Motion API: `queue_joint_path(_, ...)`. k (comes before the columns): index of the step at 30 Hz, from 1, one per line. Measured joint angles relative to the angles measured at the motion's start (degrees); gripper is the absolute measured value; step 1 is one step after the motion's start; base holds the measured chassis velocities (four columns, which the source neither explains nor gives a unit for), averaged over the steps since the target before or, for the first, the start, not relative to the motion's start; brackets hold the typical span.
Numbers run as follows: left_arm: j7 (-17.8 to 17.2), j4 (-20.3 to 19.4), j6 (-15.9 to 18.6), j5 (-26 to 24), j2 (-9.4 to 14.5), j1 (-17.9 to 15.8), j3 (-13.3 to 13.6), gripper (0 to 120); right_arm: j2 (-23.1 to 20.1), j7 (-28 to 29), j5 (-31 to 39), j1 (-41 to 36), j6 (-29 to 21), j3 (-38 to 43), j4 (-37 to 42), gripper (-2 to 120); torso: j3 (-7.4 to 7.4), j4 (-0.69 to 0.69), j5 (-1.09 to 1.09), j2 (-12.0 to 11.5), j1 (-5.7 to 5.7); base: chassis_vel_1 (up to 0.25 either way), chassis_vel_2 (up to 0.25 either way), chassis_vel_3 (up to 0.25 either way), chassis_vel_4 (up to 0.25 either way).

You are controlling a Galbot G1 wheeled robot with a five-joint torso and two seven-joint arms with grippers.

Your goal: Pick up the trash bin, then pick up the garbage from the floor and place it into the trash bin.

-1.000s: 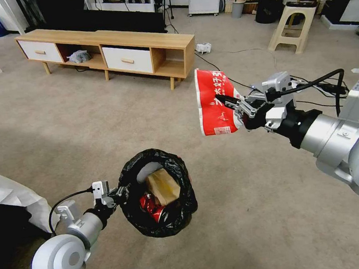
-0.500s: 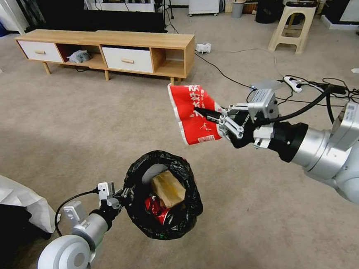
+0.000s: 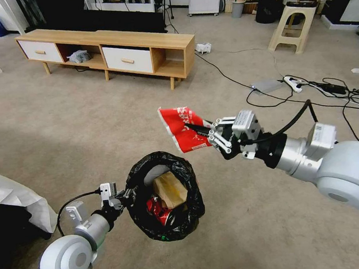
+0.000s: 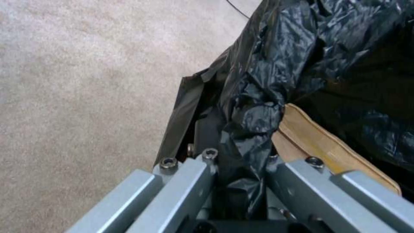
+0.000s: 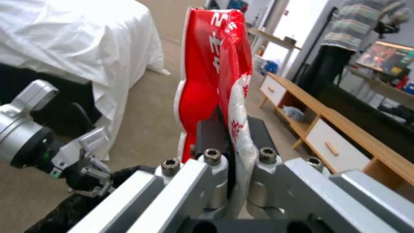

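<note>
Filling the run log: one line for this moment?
left gripper: shut on trash bin rim | right gripper: shut on snack wrapper, near bin

trash bin (image 3: 164, 195) wall under black bag; wrapper (image 3: 183, 128) print illegible

Left arm shell: a rounded white elbow housing with a circular end cap (image 3: 65, 261) is being shown, followed by a silver cylindrical forearm segment.
Left arm cable: a thin black cable (image 3: 75, 199) is being looped from the forearm to a small white box at the wrist.
Left gripper (image 3: 124, 195): grey metal linkage bars with dark hex-socket screws (image 4: 168, 162) are being seen.
Right arm shell: a large glossy white-grey rounded housing (image 3: 350, 170) is being joined to a brushed silver cylinder and a black collar.
Right arm cable: a thick black cable (image 3: 298, 114) is being arched over the wrist.
Right gripper (image 3: 202, 132): silver linkage bars, black finger pads and hex-socket screws (image 5: 212, 153) are being displayed.
</note>
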Motion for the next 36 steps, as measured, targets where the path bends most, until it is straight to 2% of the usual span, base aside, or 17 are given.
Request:
queue_joint_path(14, 0.44, 1.35, 0.73, 0.29, -0.69, -0.92, 1.75, 1, 3.60, -5.38, -6.65, 1.35, 3.30, -5.11, -1.56, 1, 0.00, 0.00, 0.00, 0.00, 0.00, 0.000, 0.000, 0.000, 0.000)
queue_joint_path(36, 0.73, 1.93, 1.14, 0.51, -1.75, -1.09, 1.64, 1, 5.56, -9.74, -6.30, 1.34, 4.56, -8.92, -2.83, 1, 0.00, 0.00, -0.01, 0.00, 0.00, 0.000, 0.000, 0.000, 0.000)
